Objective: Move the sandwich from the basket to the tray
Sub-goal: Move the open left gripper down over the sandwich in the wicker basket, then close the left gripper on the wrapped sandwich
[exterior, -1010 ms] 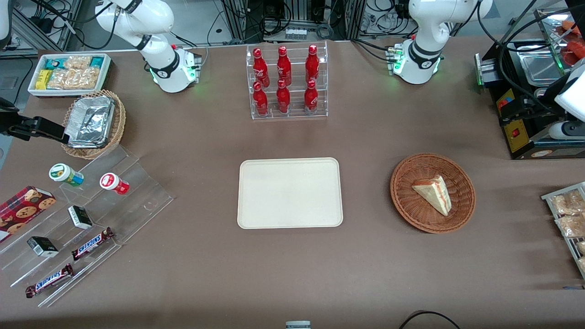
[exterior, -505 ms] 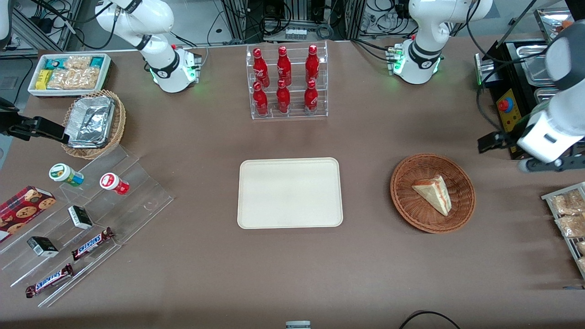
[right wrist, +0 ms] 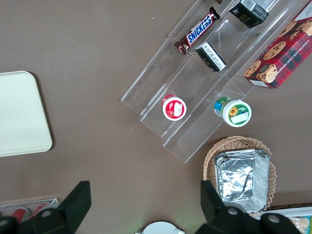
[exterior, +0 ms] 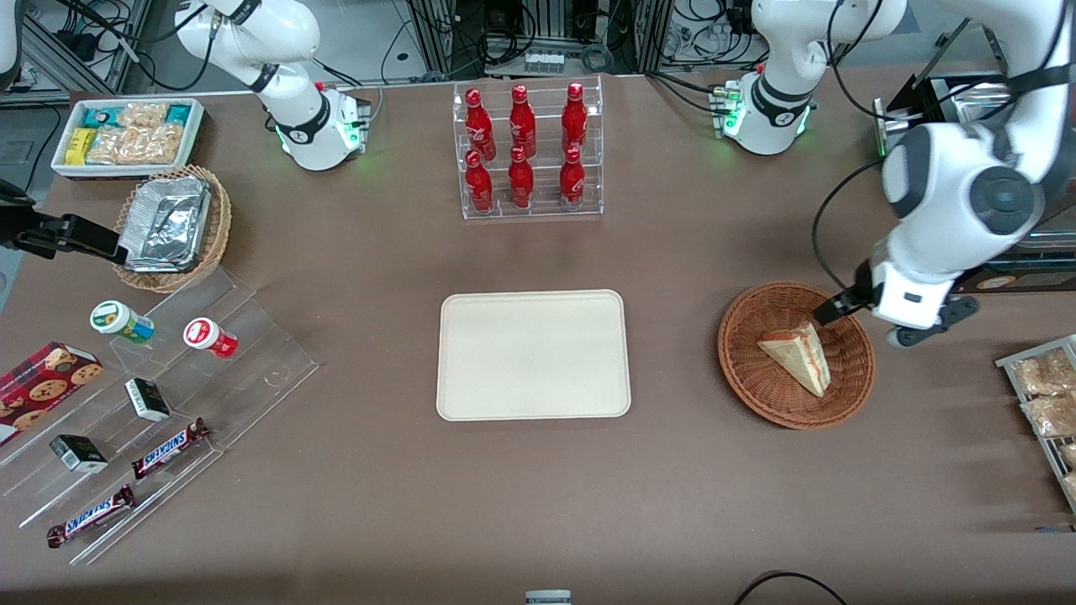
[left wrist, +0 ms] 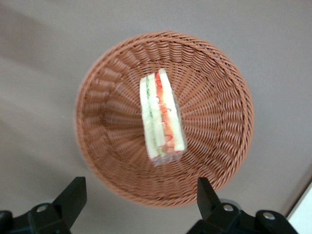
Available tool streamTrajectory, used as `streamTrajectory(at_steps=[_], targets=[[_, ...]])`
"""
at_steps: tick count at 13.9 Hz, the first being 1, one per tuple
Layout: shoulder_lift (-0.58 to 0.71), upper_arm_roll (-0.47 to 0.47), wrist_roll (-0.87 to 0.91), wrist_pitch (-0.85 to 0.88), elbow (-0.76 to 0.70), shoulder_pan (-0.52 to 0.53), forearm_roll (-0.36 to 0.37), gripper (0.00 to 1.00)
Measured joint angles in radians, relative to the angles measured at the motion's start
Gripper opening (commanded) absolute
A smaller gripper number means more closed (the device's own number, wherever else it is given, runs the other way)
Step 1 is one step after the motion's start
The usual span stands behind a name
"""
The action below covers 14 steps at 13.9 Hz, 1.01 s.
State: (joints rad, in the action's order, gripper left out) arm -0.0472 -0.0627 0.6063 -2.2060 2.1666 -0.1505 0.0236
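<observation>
One triangular clear-wrapped white-bread sandwich (exterior: pixel 797 356) lying in round reddish-brown woven wicker basket (exterior: pixel 756 386), cut edge with red and green filling up. Flat cream rectangular tray (exterior: pixel 533 355) bare, well apart from basket, toward parked arm's end. Left gripper (left wrist: pixel 139 197) poised above basket rim, fingers spread wide, wider than the sandwich's thickness, nothing held. No contact with sandwich yet. Judged at approach stage: descent, grasp, lift, carry to tray and release all outstanding
</observation>
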Motion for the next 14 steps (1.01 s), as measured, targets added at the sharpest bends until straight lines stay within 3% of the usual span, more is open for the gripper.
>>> streamTrajectory(at_steps=[7,14], targets=[[-0.056,0.005,0.164,-0.297,0.135,-0.013,0.0,1.0],[-0.137,0.005,0.186,-0.427,0.149,-0.013,0.0,1.0]])
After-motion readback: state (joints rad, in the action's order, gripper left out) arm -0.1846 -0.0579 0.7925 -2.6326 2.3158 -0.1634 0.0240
